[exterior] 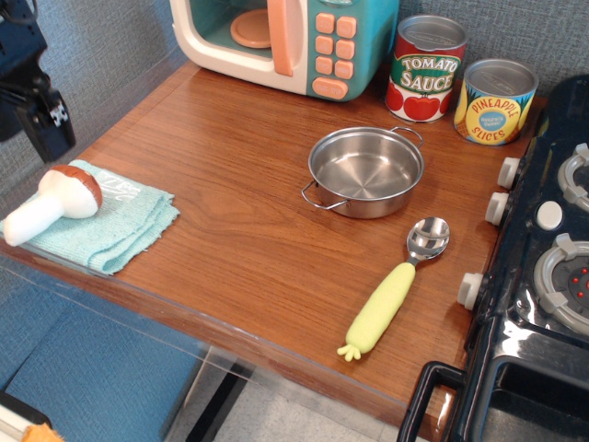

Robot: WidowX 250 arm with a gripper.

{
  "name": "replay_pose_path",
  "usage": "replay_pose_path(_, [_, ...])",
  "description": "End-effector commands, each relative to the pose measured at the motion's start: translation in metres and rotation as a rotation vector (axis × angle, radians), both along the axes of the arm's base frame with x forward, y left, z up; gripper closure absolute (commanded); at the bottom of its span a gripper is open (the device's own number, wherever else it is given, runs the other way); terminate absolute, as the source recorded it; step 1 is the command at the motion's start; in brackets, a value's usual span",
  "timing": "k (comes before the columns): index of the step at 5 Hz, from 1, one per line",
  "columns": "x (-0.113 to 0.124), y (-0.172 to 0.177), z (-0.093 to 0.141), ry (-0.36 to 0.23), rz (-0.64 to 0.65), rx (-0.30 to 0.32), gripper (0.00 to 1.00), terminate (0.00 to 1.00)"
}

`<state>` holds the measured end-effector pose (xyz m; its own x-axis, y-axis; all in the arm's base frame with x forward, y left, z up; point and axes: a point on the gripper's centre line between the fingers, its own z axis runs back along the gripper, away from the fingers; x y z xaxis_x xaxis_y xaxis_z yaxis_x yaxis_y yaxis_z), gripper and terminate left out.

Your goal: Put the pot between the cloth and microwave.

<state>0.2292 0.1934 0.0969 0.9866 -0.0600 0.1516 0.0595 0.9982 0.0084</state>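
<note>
we see the gripper only in part at nine o'clock, cut by the left edge, so we cannot tell how its jaws stand. the microwave at twelve o'clock loses its top to the upper edge. the black stove at three o'clock runs off the right and bottom edges. the mushroom hides part of the cloth.

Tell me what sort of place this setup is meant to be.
Most likely a play kitchen laid out on a wooden tabletop: a toy microwave at the back, a black toy stove on the right, and toy food cans beside a small steel pot.
</note>
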Motion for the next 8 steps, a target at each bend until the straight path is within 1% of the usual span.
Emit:
replay_pose_path(1, [0.070, -0.051, 0.001, -0.017, -0.046, 0.019, 0.00, 0.00])
replay_pose_path(2, [0.117, -0.093, -0.007, -0.007, -0.084, 0.071, 0.00, 0.00])
replay_pose_path(3, [0.153, -0.125, -0.018, 0.019, -0.119, 0.165, 0.00, 0.00])
replay_pose_path(4, [0.168, -0.151, -0.020, -0.006, -0.171, 0.247, 0.00, 0.00])
replay_pose_path(5, [0.178, -0.162, -0.026, 0.009, -0.177, 0.223, 0.00, 0.00])
replay_pose_path(6, [0.184, -0.157, -0.030, 0.006, -0.143, 0.128, 0.00, 0.00])
replay_pose_path(7, [0.185, -0.145, -0.040, 0.040, -0.124, -0.068, 0.00, 0.00])
replay_pose_path(8, [0.184, -0.142, -0.043, 0.050, -0.128, -0.066, 0.00, 0.00])
